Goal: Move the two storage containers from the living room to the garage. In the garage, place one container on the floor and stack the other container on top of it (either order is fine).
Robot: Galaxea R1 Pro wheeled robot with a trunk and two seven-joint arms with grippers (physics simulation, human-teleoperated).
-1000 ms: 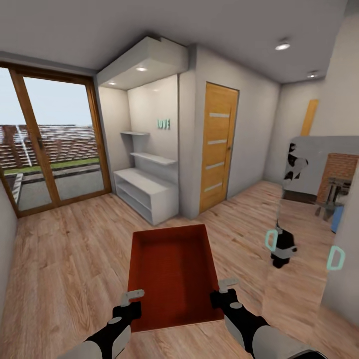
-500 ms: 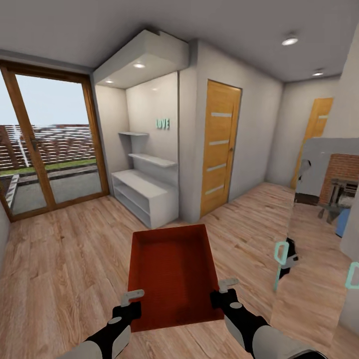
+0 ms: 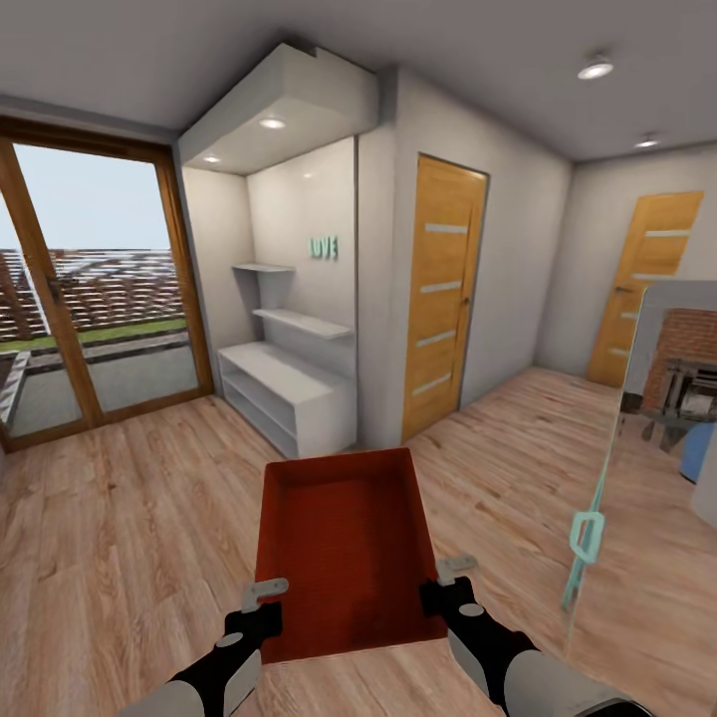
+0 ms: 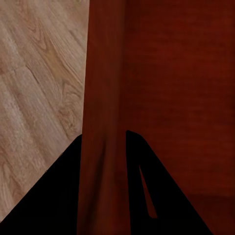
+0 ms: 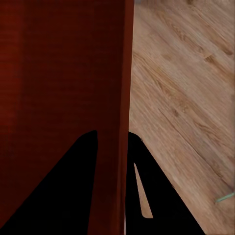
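Note:
One red-orange open-top storage container (image 3: 344, 538) hangs level in front of me, above the light wood-plank floor (image 3: 129, 518). My left gripper (image 3: 261, 597) is shut on its left wall near the close end. My right gripper (image 3: 448, 578) is shut on its right wall opposite. The left wrist view has the dark fingers clamped either side of the red wall (image 4: 103, 98), with the left gripper (image 4: 104, 134) at its edge. The right wrist view shows the same pinch by the right gripper (image 5: 112, 133) on the other wall (image 5: 120, 73). The other container and the garage are out of view.
A white shelf unit (image 3: 289, 393) stands in an alcove ahead, left of a closed wooden door (image 3: 443, 294). A second wooden door (image 3: 642, 289) is at the far right. Glass patio doors (image 3: 90, 289) fill the left. A glass panel with a teal handle (image 3: 588, 533) and a brick fireplace (image 3: 687, 344) lie at the right edge.
The whole view has shifted as the camera moved: the far right door has come into sight and the teal-handled panel slid rightward. The container and both grippers keep their hold.

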